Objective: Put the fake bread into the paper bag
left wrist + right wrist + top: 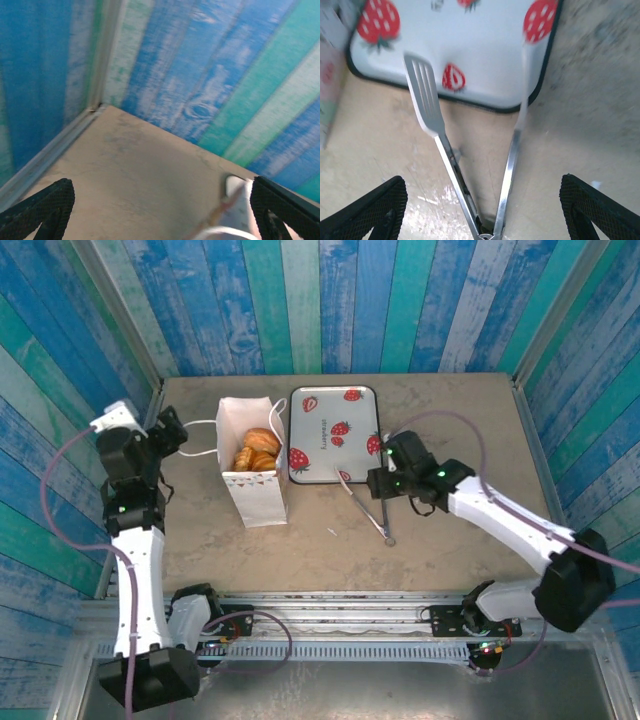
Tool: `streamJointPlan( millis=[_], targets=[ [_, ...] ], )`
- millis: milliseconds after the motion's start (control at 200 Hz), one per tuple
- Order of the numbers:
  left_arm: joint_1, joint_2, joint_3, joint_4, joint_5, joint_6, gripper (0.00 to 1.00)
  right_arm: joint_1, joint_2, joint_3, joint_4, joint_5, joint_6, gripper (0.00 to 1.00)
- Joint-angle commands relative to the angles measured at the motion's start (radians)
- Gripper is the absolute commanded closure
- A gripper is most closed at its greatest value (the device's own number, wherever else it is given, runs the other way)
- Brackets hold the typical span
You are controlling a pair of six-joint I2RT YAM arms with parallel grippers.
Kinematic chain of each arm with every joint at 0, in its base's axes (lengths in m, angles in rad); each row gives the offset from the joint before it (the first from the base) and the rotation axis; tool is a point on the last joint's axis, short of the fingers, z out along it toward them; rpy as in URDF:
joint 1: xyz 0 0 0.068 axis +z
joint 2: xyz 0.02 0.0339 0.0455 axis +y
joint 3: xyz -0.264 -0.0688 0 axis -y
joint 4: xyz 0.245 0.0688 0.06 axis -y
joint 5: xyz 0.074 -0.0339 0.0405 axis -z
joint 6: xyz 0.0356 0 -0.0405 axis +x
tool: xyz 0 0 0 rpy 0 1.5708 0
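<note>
The task looks all but finished. The fake bread [258, 452], glossy golden-brown ridged pastries, sits piled inside the upright white paper bag [255, 495] toward the bench's [450, 410] far edge, just beside the bare, smooth strawberry-print tray [340, 450]. Slim steel tongs [425, 95] lie splayed on the matte bench. The left tool [161, 207] and right tool [481, 207] both gape apart, gripping nothing.

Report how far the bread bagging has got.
Done: the glossy golden-brown toy pastries sit inside the white paper gift bag, and the strawberry-print white tray is bare. In hand: nothing; the metal tongs lie on the table, tips over the tray's edge, below the open right end effector. Left: apparently nothing to bag.
</note>
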Motion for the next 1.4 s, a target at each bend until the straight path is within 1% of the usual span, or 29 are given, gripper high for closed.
streamJointPlan(
  millis=[0, 110, 240, 285, 366, 466, 556, 661, 726, 811, 882, 1122, 1177, 1237, 1302, 1347, 1397],
  targets=[
    [0.064, 0.009, -0.019, 0.028, 0.027, -0.017, 0.06, -0.073, -0.087, 0.015, -0.045, 0.045, -0.039, 0.15],
    [0.07, 0.046, -0.064, 0.054, 0.007, -0.011, 0.06, -0.165, -0.169, -0.023, -0.026, 0.058, -0.058, 0.09],
    [0.07, 0.063, -0.199, 0.136, -0.08, -0.049, 0.06, -0.276, -0.254, -0.109, 0.029, 0.067, -0.072, 0.04],
    [0.071, 0.06, -0.256, 0.197, -0.07, -0.046, 0.06, -0.309, -0.279, -0.148, 0.057, 0.075, -0.077, 0.0],
    [0.071, 0.051, -0.343, 0.284, -0.053, -0.05, 0.06, -0.358, -0.316, -0.211, 0.114, 0.114, -0.082, 0.0],
    [0.064, 0.072, -0.397, 0.334, -0.047, -0.071, 0.06, -0.402, -0.358, -0.312, 0.233, 0.186, -0.082, 0.0],
    [0.025, 0.121, -0.396, 0.332, -0.085, -0.057, 0.06, -0.43, -0.369, -0.418, 0.393, 0.224, -0.112, 0.0],
    [-0.027, 0.177, -0.418, 0.394, -0.124, -0.056, 0.06, -0.456, -0.332, -0.494, 0.515, 0.284, -0.147, 0.0],
    [-0.067, 0.211, -0.427, 0.432, -0.151, -0.046, 0.06, -0.481, -0.288, -0.514, 0.577, 0.29, -0.168, 0.0],
    [-0.098, 0.247, -0.444, 0.492, -0.16, -0.039, 0.06, -0.518, -0.223, -0.521, 0.626, 0.267, -0.18, 0.0],
    [-0.109, 0.265, -0.466, 0.551, -0.152, -0.039, 0.06, -0.527, -0.174, -0.543, 0.714, 0.27, -0.205, 0.0],
    [-0.197, 0.298, -0.539, 0.754, -0.194, 0.031, 0.06, -0.53, -0.055, -0.651, 1.13, 0.212, -0.266, 0.0],
    [-0.215, 0.315, -0.546, 0.784, -0.208, 0.066, 0.06, -0.53, -0.008, -0.654, 1.202, 0.189, -0.294, 0.0],
    [-0.233, 0.33, -0.569, 0.854, -0.218, 0.107, 0.06, -0.53, 0.019, -0.625, 1.186, 0.177, -0.338, 0.0],
    [-0.243, 0.343, -0.608, 0.963, -0.211, 0.139, 0.06, -0.533, 0.052, -0.663, 1.333, 0.17, -0.373, 0.0],
    [-0.245, 0.358, -0.622, 1.005, -0.202, 0.163, 0.06, -0.545, 0.079, -0.659, 1.334, 0.149, -0.367, 0.0],
    [-0.246, 0.375, -0.64, 1.061, -0.201, 0.196, 0.06, -0.548, 0.127, -0.672, 1.399, 0.131, -0.372, 0.0]
  ],
)
